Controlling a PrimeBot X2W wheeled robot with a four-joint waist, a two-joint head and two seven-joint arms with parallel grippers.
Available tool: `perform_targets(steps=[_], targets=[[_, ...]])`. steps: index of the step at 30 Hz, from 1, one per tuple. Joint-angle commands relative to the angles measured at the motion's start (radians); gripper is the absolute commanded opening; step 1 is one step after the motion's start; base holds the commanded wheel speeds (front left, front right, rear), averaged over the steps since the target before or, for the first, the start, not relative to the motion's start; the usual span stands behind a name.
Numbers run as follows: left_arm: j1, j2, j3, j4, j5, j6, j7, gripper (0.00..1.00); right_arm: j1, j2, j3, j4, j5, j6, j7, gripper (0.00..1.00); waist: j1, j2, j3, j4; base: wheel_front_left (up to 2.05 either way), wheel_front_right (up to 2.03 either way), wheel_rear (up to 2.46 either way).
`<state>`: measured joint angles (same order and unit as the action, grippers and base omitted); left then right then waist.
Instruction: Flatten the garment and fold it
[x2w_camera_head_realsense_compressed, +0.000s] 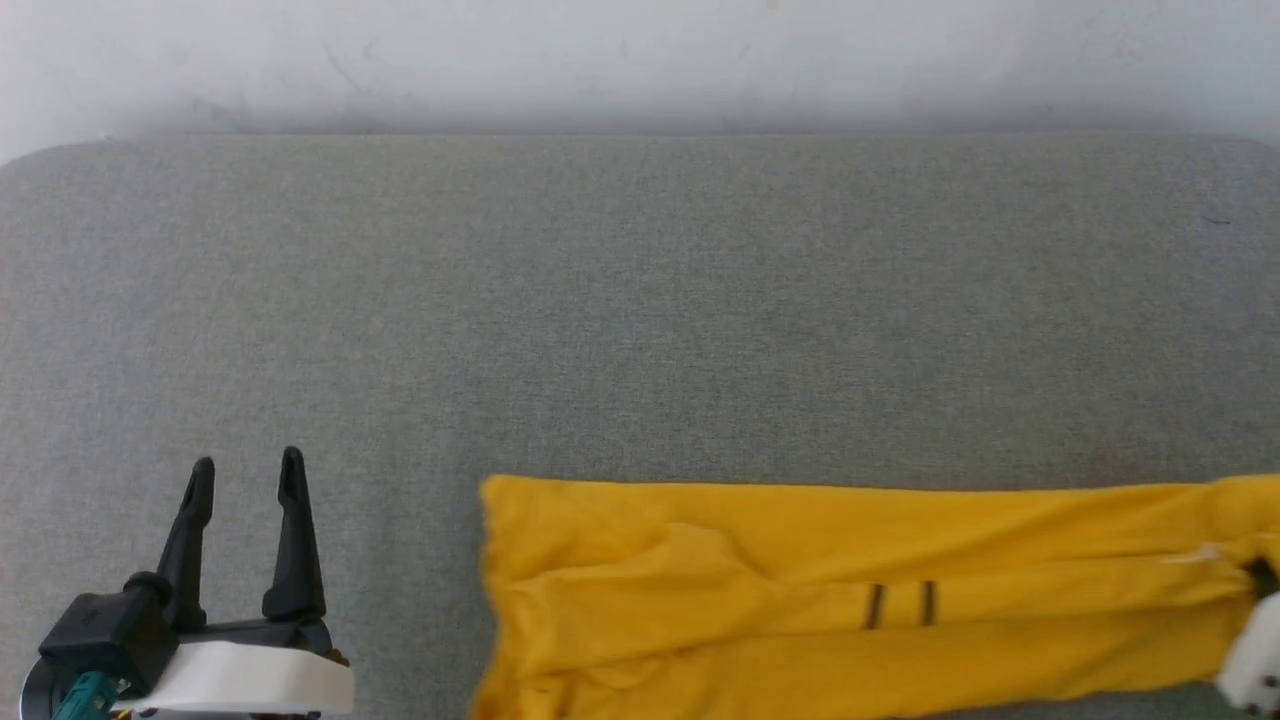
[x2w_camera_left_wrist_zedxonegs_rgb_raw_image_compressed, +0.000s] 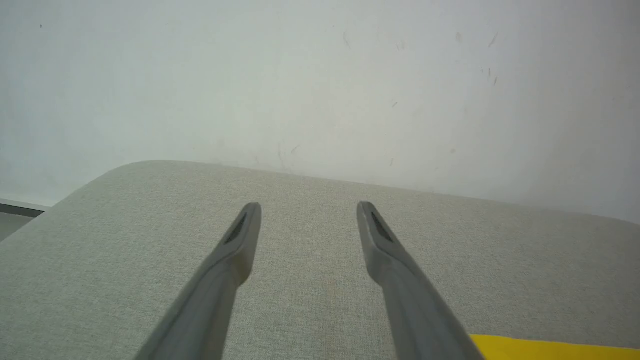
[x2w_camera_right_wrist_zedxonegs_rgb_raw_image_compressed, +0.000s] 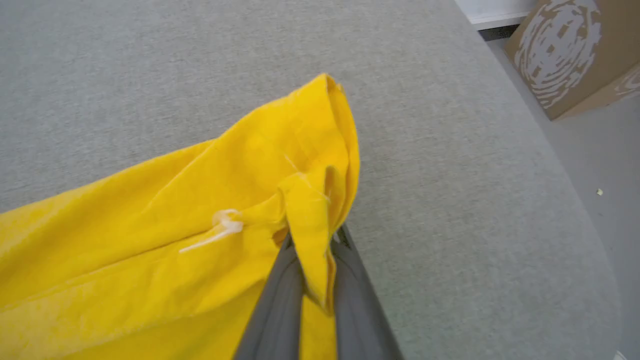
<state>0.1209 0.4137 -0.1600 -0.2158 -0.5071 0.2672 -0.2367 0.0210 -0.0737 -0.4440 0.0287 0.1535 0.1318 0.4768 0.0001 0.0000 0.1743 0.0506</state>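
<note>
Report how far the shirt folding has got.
Done: the mustard-yellow T-shirt lies as a long narrow band on the grey fabric surface, seemingly folded lengthwise. In hand: the right claw is shut on its end. Left: the crosswise fold; the left claw stands open, apart.

Head camera high above grey pad (x2w_camera_head_realsense_compressed: 640, 300), wrist cameras low, close, sharing garment (x2w_camera_head_realsense_compressed: 850, 600)

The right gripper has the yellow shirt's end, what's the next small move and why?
Probably lift the right gripper slightly and carry that end leftward over the garment. Its jaws are shut on a fold at the right end, the garment lies as a long narrow band on the table, and the left gripper hovers open, apart from it.
</note>
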Motion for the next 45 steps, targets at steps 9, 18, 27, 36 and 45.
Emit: perform_targets(steps=[9, 18, 27, 36, 45], targets=[[0.016, -0.004, -0.017, 0.031, 0.004, 0.006, -0.004, 1.00, -0.002, -0.044, -0.132, 0.037, -0.090, -0.001, 0.001, 0.00, -0.0001, 0.0000, -0.034, -0.009, 0.00, 0.00, 0.00], [0.029, -0.009, -0.031, 0.041, -0.007, 0.002, 0.002, 1.00, 0.098, 0.018, 0.166, -0.090, 0.103, -0.001, 0.077, 0.00, -0.0001, 0.0000, -0.060, 0.002, 0.00, 0.00, 0.00], [0.027, -0.017, -0.046, 0.046, -0.019, -0.003, 0.008, 1.00, 0.110, 0.023, 0.549, -0.268, 0.229, -0.001, 0.149, 0.00, -0.0001, 0.0000, -0.064, 0.025, 0.00, 0.00, 0.00], [-0.003, -0.031, -0.058, 0.060, -0.029, -0.014, 0.006, 1.00, -0.024, 0.023, 0.811, -0.227, 0.276, -0.001, 0.139, 0.00, -0.0001, 0.0000, -0.044, 0.058, 0.00, 0.00, 0.00], [-0.030, -0.042, -0.062, 0.086, -0.040, -0.031, -0.002, 1.00, -0.112, 0.023, 0.862, -0.023, 0.269, -0.001, 0.067, 0.00, -0.0001, 0.0000, -0.018, 0.094, 0.00, 0.00, 0.00]])
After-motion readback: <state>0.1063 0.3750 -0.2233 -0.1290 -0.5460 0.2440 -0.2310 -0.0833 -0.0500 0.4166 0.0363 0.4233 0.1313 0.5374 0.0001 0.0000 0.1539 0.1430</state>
